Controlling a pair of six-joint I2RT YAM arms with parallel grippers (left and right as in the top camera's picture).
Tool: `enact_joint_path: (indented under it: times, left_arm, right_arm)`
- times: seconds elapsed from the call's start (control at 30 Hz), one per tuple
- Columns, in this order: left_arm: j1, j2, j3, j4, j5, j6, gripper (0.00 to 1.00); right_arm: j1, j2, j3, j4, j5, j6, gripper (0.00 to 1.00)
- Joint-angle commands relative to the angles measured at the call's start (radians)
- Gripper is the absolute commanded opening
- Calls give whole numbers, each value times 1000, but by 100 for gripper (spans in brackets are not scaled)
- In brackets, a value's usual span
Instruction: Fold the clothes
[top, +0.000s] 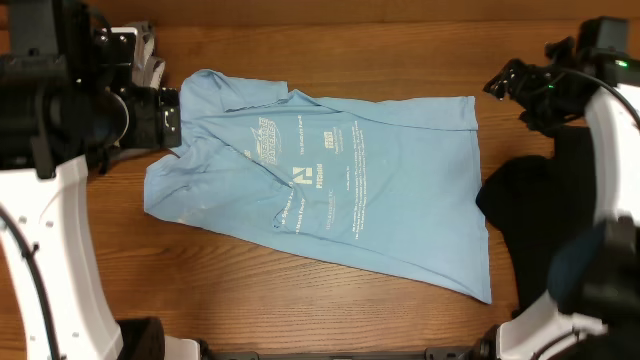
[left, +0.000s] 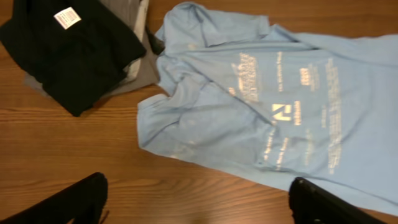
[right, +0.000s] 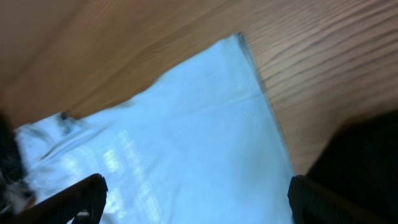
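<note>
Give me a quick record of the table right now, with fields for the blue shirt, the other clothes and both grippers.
surface: wooden table
main garment: light blue T-shirt, spread out, lettering facing up, creased near the collar end
by its collar end: black shirt with a white label, lying on a grey shirt
by its hem: dark cloth, bunched
left gripper: open, holding nothing
right gripper: open, holding nothing, over a corner of the blue shirt

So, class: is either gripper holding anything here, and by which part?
Nothing is held: the left gripper and right gripper are open; the light blue T-shirt lies free.
</note>
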Motion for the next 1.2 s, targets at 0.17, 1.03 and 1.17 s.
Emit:
enact_joint_path:
  times: [0.17, 1.03, 1.17]
  left_arm:
    - [-8, -1, -179, 8, 47, -18, 96]
    - [-54, 509, -574, 679, -21, 108, 91]
    - [-55, 554, -574, 713, 84, 121, 88]
  right_arm:
    - [19, -166, 19, -189, -86, -21, 97]
    - [216, -168, 10, -306, -18, -93, 96]
    - [216, -168, 10, -299, -18, -91, 96]
